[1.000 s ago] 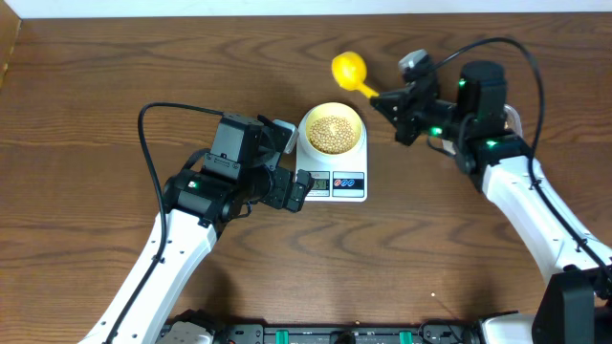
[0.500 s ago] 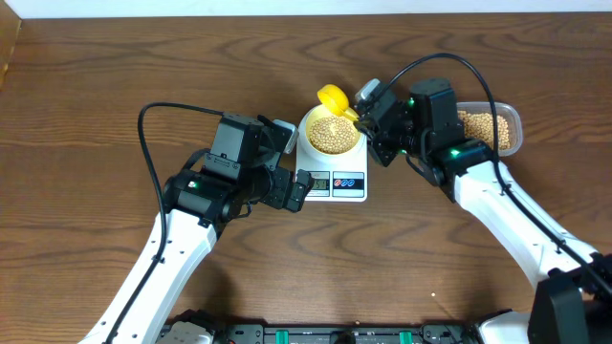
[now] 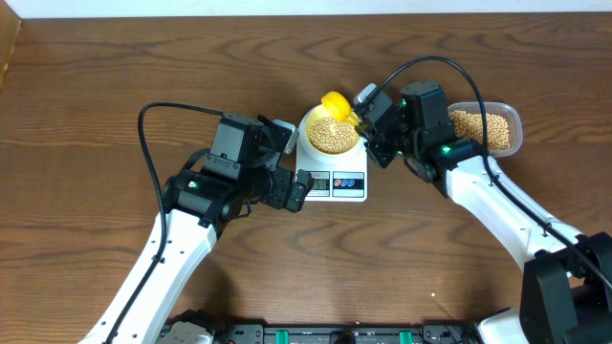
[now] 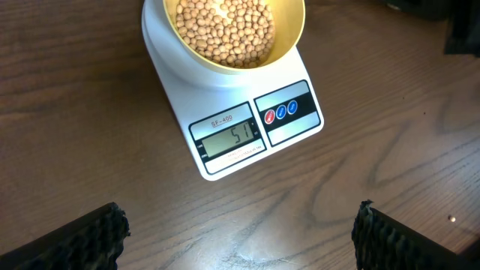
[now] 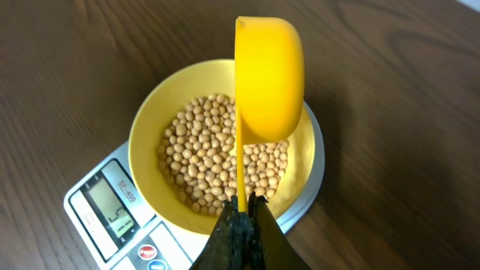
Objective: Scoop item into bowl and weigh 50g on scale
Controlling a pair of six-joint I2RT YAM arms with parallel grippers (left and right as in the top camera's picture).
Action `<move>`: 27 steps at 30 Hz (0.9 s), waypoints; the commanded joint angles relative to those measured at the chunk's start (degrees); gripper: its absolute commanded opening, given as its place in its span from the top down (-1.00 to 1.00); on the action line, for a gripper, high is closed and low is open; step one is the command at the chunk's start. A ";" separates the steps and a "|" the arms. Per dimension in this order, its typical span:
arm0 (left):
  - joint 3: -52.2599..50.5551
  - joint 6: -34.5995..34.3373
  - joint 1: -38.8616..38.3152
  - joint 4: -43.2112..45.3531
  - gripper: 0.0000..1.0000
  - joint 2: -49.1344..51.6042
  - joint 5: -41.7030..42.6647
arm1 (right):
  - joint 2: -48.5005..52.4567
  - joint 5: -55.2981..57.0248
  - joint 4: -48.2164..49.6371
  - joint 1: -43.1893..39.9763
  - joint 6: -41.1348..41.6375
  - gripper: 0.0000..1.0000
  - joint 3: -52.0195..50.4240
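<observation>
Comparing with a second earlier: right gripper (image 5: 241, 217) had brought the yellow scoop (image 5: 270, 79) from higher up, just beside the rim, to a position over the bowl (image 5: 146, 139). The jaws were clamped tight on the thin handle. The scoop was tipped on its side, with its contents not visible. Display (image 4: 229, 139) read 51, so the target was judged met, perhaps a gram over, and no further pour was needed.

Soybeans (image 4: 225, 30) were matte, round and tan, heaped in the smooth pale-yellow bowl, which sat on the glossy white, rounded scale. More beans lay in the clear tub (image 3: 512, 119), near the right arm. Left gripper (image 4: 240, 240) was spread wide and empty, near the scale's display edge.
</observation>
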 commanded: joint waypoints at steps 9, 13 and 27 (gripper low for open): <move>0.04 0.76 0.20 0.04 -0.96 0.00 -0.44 | 2.89 1.03 -0.66 3.30 -1.05 0.98 0.20; 0.04 0.79 0.20 0.04 -0.95 0.00 -0.44 | 3.17 3.39 -0.59 3.80 -1.05 0.98 0.20; 0.04 0.76 0.20 0.04 -0.96 0.00 -0.44 | 3.17 6.47 -3.48 4.48 -1.07 0.98 0.20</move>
